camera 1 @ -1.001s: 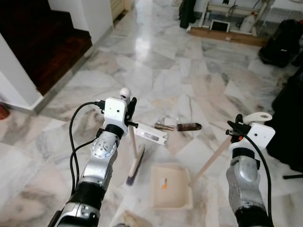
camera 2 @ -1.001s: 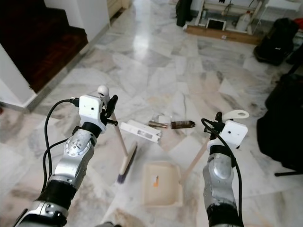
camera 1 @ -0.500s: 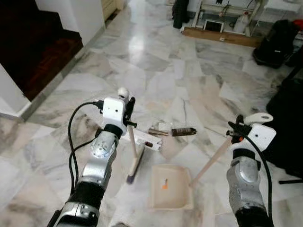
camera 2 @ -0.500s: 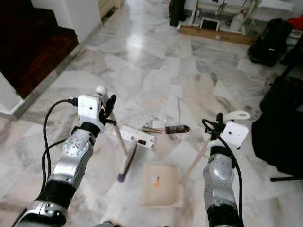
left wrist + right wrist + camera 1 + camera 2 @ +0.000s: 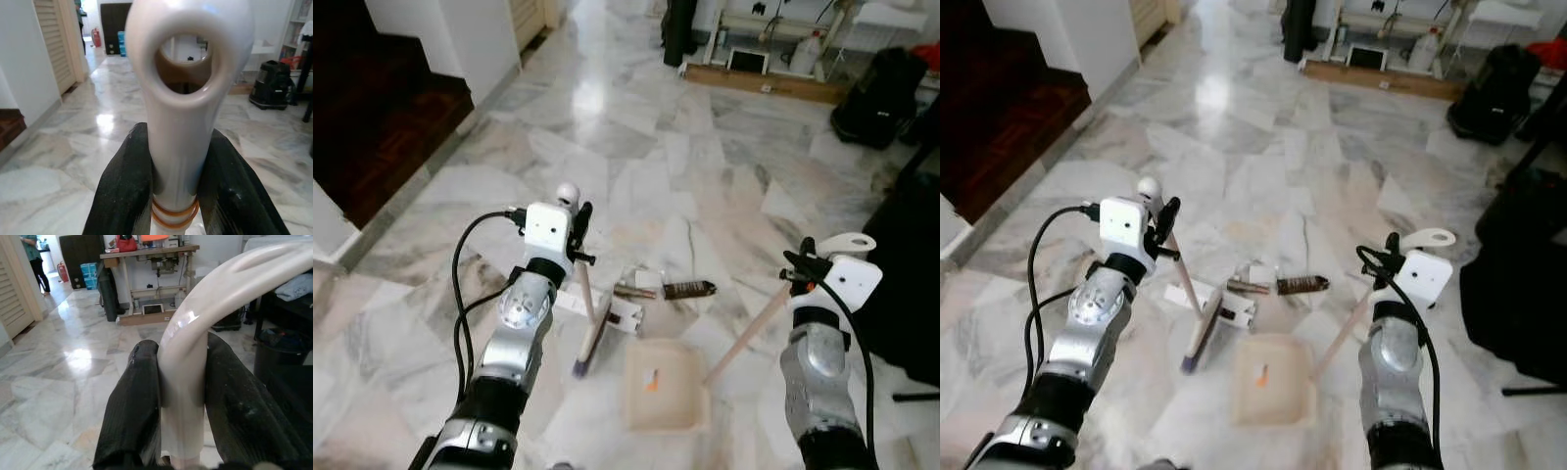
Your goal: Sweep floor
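Note:
My left gripper is shut on the white top of a broom handle; the broom's dark bristle head rests on the marble floor beside the litter. My right gripper is shut on the white handle of a cream dustpan, which lies flat on the floor with a small orange scrap inside. Just beyond the pan lie a white flat box, a brown cylinder and a small white piece.
A dark wooden step area and a white wall corner stand at the left. Black bags and a dark object crowd the right. A table with clutter stands at the far end; a person stands far off.
The view has shifted forward, so the floor and litter sit lower and nearer. The broom head now lies against the white box. Both grippers keep their holds.

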### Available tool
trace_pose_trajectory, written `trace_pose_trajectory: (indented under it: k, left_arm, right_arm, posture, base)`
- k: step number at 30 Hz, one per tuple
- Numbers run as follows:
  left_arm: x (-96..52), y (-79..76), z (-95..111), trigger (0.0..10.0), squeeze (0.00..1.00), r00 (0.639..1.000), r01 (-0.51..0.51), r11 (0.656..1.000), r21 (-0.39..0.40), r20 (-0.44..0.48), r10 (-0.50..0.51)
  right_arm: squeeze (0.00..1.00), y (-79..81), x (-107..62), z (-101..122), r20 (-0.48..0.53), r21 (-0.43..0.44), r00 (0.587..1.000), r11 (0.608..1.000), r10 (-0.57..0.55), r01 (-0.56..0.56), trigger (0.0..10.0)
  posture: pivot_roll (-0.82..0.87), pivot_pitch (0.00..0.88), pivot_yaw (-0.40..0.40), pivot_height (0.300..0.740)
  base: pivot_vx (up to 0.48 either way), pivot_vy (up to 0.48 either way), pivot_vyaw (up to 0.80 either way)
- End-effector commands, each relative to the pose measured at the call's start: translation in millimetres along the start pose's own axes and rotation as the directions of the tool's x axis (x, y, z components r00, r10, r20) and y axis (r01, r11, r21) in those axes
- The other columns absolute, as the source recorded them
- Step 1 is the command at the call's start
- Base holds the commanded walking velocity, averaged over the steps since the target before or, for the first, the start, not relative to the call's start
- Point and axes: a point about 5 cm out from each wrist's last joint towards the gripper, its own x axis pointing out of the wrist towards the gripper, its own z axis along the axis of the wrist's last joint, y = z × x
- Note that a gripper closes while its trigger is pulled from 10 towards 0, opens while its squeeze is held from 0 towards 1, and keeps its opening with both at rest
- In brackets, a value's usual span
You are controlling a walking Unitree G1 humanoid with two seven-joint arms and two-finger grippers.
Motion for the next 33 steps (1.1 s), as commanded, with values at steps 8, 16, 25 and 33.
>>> trace_pose_trajectory:
  k: [8, 16, 25, 33]
  left_arm:
    - [4.6, -0.8, 7, 10.0, 0.0, 0.999, 0.007, 1.0, 0.019, 0.043, -0.008]
    - [3.7, 1.1, 6, 10.0, 0.0, 0.999, -0.012, 1.0, 0.02, 0.039, 0.011]
    - [-7.9, 6.0, -9, 10.0, 0.0, 0.999, -0.044, 0.999, 0.025, 0.013, 0.043]
    - [-23.6, 12.1, -29, 10.0, 0.0, 0.995, -0.087, 0.996, 0.021, -0.044, 0.088]
  right_arm:
    - [0.0, -5.1, 2.8, 6, 0.033, 0.02, 0.999, 0.999, -0.026, 0.026, 10.0]
    - [0.0, -11.0, 0.1, 6, 0.034, 0.022, 0.999, 0.999, -0.038, 0.037, 10.0]
    - [0.0, -14.9, -3.6, 1, 0.032, -0.004, 0.998, 0.999, -0.046, 0.046, 10.0]
    - [0.0, -20.4, -9.2, -6, 0.018, -0.033, 0.999, 0.998, -0.049, 0.049, 10.0]
  posture:
    - [0.06, 0.114, -0.019, 0.74]
    - [0.06, 0.129, -0.019, 0.74]
    - [0.06, 0.138, -0.025, 0.74]
    - [0.05, 0.142, -0.032, 0.74]
  base:
    - [0.328, 0.0, 0.0]
    - [0.309, 0.0, 0.0]
    - [0.0, 0.0, 0.0]
    - [0.0, 0.0, 0.0]
